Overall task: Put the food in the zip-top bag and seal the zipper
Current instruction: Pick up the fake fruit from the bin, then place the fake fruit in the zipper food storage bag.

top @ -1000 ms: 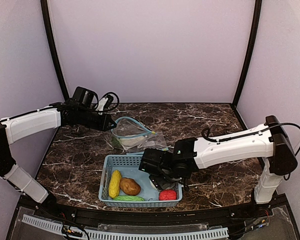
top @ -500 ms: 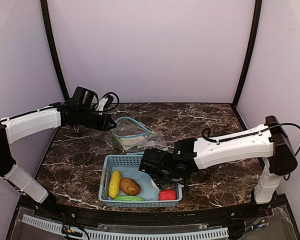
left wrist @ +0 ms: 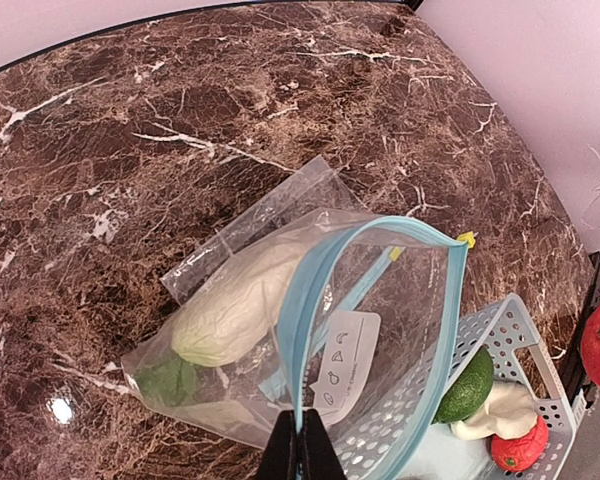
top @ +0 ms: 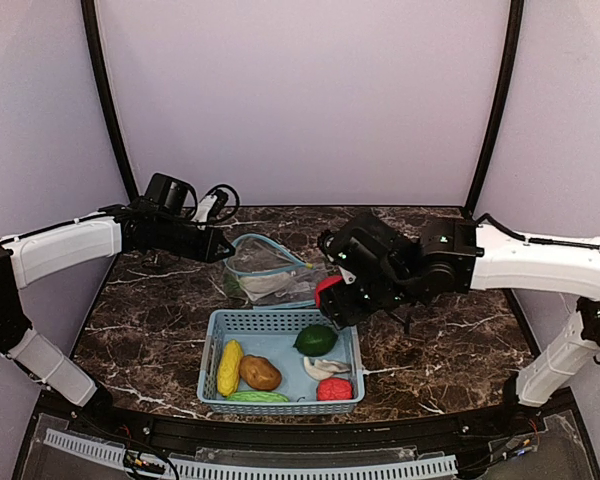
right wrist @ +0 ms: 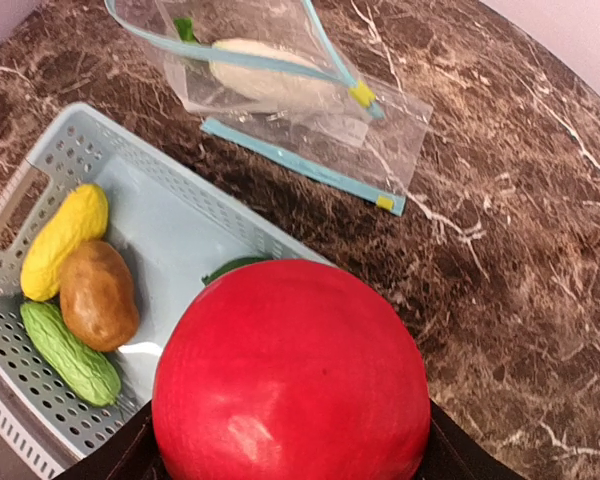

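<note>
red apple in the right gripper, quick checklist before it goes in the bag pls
1. red apple gripped by right gripper: ok, it sits between the fingers, clear of the basket.
2. left gripper pinching the zip-top bag rim: ok, shut on the blue zipper strip.
3. Bag mouth open: ok, the rim forms a loop.
4. Mouth wide enough for the apple: cannot tell.
5. Room inside: ok, only the white radish lies in it.
6. Apple above the mouth: not ok, it hangs beside the bag, not over the opening.
</note>
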Motion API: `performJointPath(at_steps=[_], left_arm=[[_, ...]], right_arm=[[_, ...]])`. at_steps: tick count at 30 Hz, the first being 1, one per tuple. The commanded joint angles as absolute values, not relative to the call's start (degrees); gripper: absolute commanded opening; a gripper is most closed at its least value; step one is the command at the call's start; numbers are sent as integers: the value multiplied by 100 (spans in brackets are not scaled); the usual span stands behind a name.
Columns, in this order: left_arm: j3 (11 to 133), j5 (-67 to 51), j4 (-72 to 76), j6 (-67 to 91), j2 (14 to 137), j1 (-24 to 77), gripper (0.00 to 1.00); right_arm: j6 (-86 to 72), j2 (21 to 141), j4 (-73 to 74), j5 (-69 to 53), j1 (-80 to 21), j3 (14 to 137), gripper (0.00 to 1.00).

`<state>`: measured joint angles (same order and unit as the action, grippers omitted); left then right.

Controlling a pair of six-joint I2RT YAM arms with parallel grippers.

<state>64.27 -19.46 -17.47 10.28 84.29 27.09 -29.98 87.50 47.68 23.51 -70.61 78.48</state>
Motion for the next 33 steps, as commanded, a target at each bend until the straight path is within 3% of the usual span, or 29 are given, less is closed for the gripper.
performJointPath(at_steps=[1, 5, 12, 33], left_arm=[[6354, -2118, -1655, 980, 8221, 2672, 1], [6354, -2141, -1652, 973, 8240, 2672, 1], [6360, -2178, -1652, 974, 8244, 2672, 1], [6364, -2258, -1658, 1000, 8238, 2672, 1]], right_arm=[[-2212, 8703, 3617, 1160, -6508, 7919, 69], [-1852, 9082, 2897, 125, -6041, 8364, 69], [-1454, 10401, 2751, -452, -5834, 9692, 68], [-1385, 12340, 3191, -435, -5502, 11379, 68]])
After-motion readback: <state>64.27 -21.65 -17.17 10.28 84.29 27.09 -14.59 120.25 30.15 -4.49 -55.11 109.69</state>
